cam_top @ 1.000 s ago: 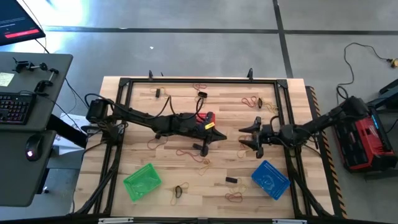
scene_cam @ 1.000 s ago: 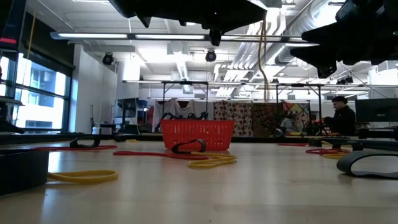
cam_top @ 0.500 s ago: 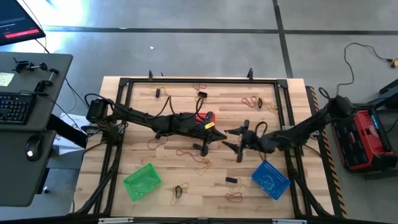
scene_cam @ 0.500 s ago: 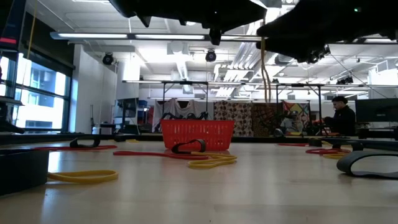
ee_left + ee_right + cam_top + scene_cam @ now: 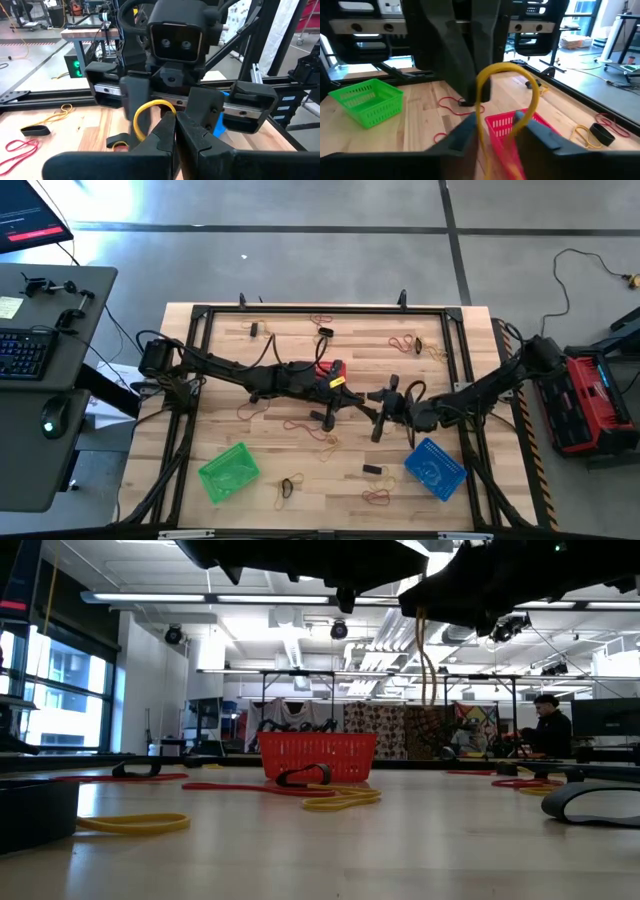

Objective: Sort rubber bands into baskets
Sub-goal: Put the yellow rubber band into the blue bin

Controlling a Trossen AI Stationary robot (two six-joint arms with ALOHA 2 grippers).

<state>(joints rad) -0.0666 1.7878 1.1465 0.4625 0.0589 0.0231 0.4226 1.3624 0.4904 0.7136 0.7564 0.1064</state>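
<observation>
item: yellow rubber band (image 5: 506,95), looped upright between your right gripper (image 5: 385,409) fingers, closing on it mid-table. left gripper (image 5: 330,418) jaws together, facing it. red basket (image 5: 317,756) just behind.

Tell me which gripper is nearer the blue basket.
Right. The right gripper hovers beside the blue basket, toward the table's middle, closing on a yellow band. The left gripper is farther off, by the red basket.
</observation>
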